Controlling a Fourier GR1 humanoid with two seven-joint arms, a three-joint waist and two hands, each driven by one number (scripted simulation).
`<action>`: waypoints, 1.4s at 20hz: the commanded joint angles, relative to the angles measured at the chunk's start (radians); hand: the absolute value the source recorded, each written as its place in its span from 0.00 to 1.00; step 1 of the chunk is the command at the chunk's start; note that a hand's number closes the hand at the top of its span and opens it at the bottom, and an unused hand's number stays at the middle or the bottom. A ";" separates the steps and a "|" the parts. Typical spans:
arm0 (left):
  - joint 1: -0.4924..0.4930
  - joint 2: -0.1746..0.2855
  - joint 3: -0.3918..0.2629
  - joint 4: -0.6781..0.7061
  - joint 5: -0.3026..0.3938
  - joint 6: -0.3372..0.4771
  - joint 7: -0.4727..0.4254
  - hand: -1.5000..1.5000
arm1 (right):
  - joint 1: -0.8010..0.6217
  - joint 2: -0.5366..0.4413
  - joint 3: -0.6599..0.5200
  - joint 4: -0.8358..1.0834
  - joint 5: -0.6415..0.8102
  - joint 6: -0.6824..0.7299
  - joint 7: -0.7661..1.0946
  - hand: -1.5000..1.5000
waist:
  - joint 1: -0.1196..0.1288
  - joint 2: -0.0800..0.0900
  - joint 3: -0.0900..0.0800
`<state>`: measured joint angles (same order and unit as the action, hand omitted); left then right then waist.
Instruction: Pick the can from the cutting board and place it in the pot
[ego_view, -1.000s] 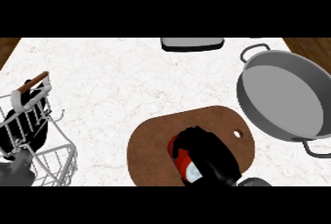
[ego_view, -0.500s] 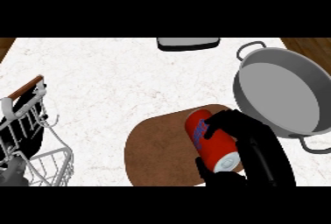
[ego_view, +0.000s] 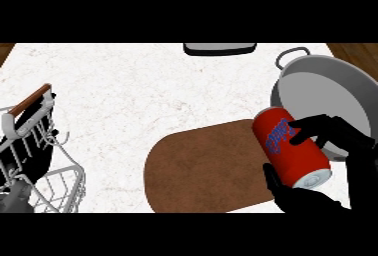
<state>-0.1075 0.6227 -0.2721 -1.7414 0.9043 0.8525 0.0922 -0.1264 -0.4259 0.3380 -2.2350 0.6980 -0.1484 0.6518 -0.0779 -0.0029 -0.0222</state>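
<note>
A red can (ego_view: 289, 147) with blue lettering is held tilted in my right hand (ego_view: 341, 140), whose fingers and thumb curl round it. It hangs above the right end of the brown cutting board (ego_view: 207, 167), just left of the grey pot (ego_view: 325, 97). The pot's rim sits beside the can's upper end. My left hand (ego_view: 15, 200) shows as a black shape above its grey wrist at the left edge, behind the wire rack.
A white wire dish rack (ego_view: 37, 160) with a wooden handle stands at the left. A dark tray-like object (ego_view: 219, 48) lies at the counter's far edge. The speckled white counter (ego_view: 133, 90) spreads between them.
My right hand has lifted the can off the cutting board and carried it right and up toward the pot. The can has tilted further.
</note>
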 joint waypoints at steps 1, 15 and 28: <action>-0.031 0.150 -0.084 0.017 -0.154 -0.158 -0.090 0.50 | 0.035 -0.018 -0.098 0.001 -0.058 -0.022 -0.019 1.00 | 0.009 0.008 0.026; -0.077 0.189 -0.127 -0.013 -0.083 -0.113 -0.113 0.50 | -0.005 -0.184 -0.332 0.304 -0.017 -0.034 -0.186 1.00 | 0.040 0.029 0.026; -0.124 0.198 -0.188 -0.024 -0.041 -0.101 -0.135 0.50 | -0.054 -0.138 -0.376 0.683 -0.091 -0.099 -0.356 1.00 | 0.083 0.037 0.032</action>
<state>-0.1635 0.6487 -0.3803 -1.7861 1.0524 0.8641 0.0399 -0.1592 -0.5938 -0.0272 -1.6552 0.6538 -0.2438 0.3289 -0.0019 0.0379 -0.0214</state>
